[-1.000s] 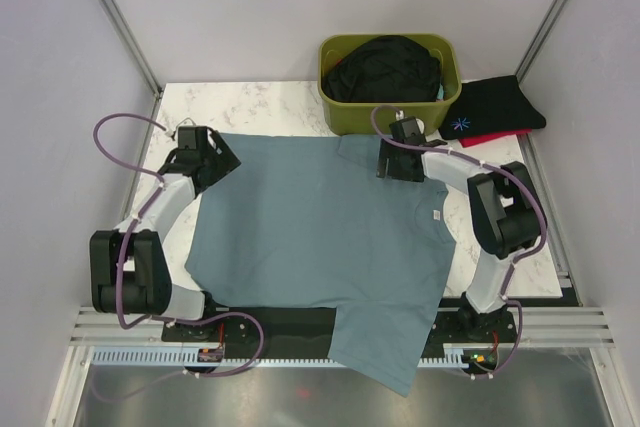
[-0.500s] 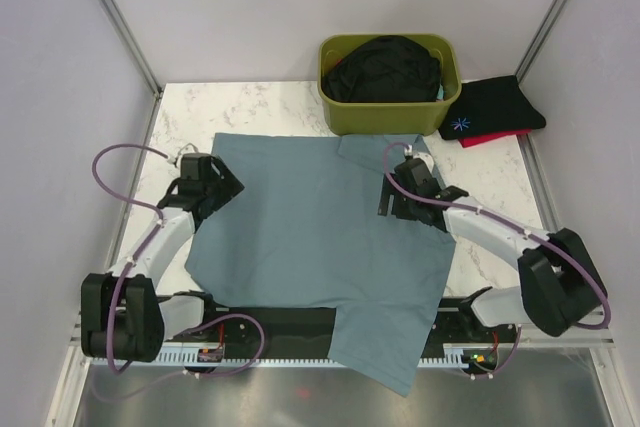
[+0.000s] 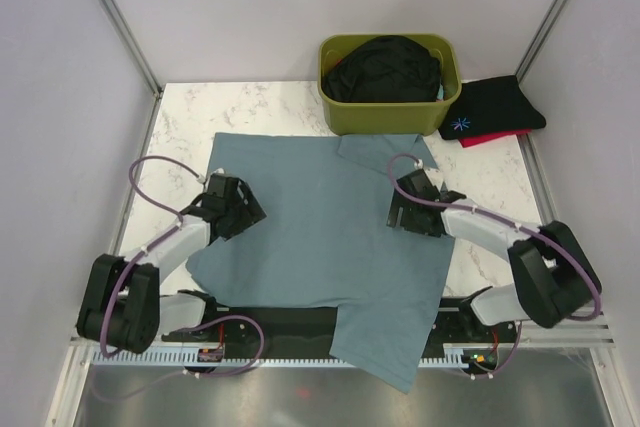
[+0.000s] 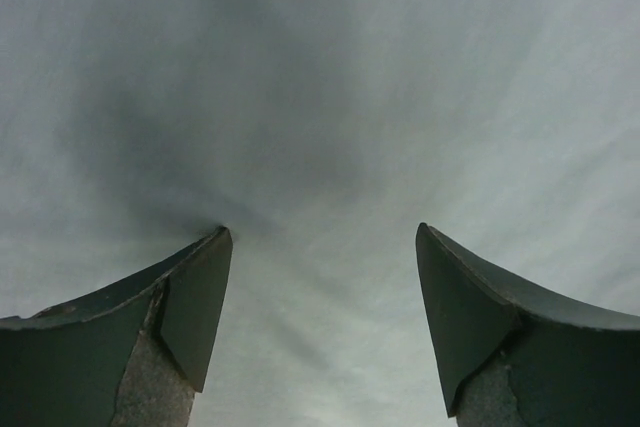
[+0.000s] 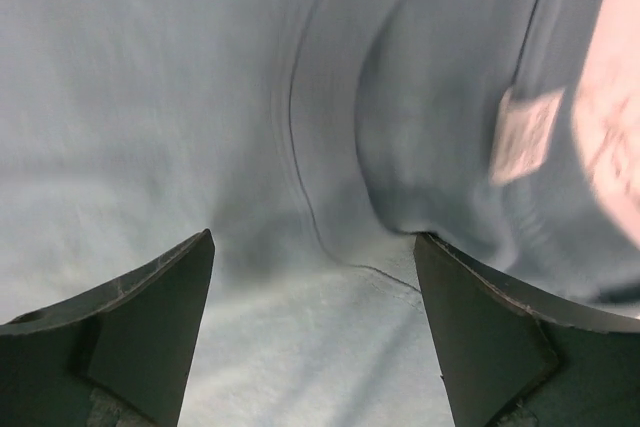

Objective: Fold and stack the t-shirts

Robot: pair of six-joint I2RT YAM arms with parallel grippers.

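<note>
- The teal-blue t-shirt lies spread on the table, with a sleeve overhanging the near edge; a tug could probably drag it off.
- The left gripper and right gripper both gape over the cloth; closing there risks bunching it.

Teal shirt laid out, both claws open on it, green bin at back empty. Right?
Not empty: the green bin holds a black t-shirt, per the top external view. Right about the teal shirt laid out, left claw and right claw open on it.
</note>
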